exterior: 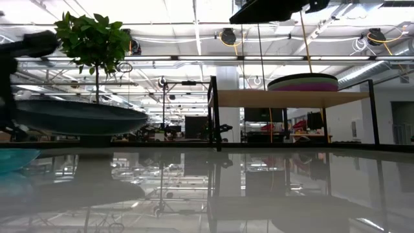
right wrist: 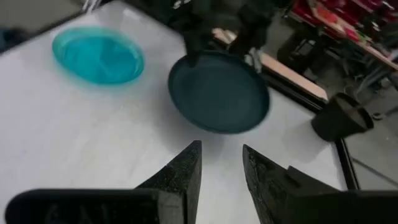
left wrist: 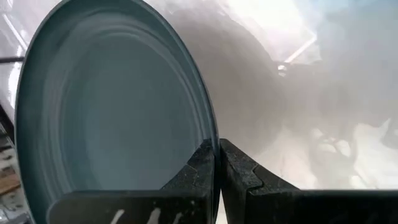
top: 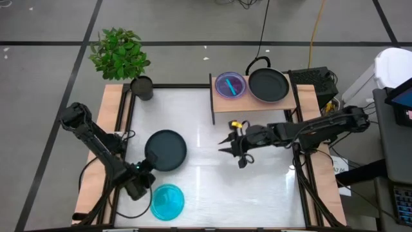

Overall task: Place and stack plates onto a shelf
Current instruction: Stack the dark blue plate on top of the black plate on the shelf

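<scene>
My left gripper (top: pixel 144 169) is shut on a dark plate (top: pixel 166 150), which the low view shows raised above the tabletop (exterior: pixel 77 116). A translucent cyan plate (top: pixel 167 201) lies flat on the table near its near edge, beside that gripper. The light-wood shelf (top: pixel 254 104) stands at the far edge. It carries a purple-rimmed plate with cyan inside (top: pixel 230 84) and a black plate (top: pixel 268 84). My right gripper (top: pixel 230 145) hovers open over the middle of the table, in front of the shelf, pointing toward the dark plate (right wrist: pixel 217 90). My left gripper pinches the dark plate by its rim (left wrist: pixel 214 144), on the side nearest the table's left near corner, the rim standing edge-on between the two fingers (left wrist: pixel 200 163). The fingers slant steeply down from that side. The plate is lifted clear and sits about level.
A small dark plant pot with a green plant (top: pixel 141 87) stands at the far left corner. Wooden side rails (top: pixel 113 122) run along both sides of the table. Bare white tabletop (top: pixel 257 187) stretches between the grippers and toward the near right.
</scene>
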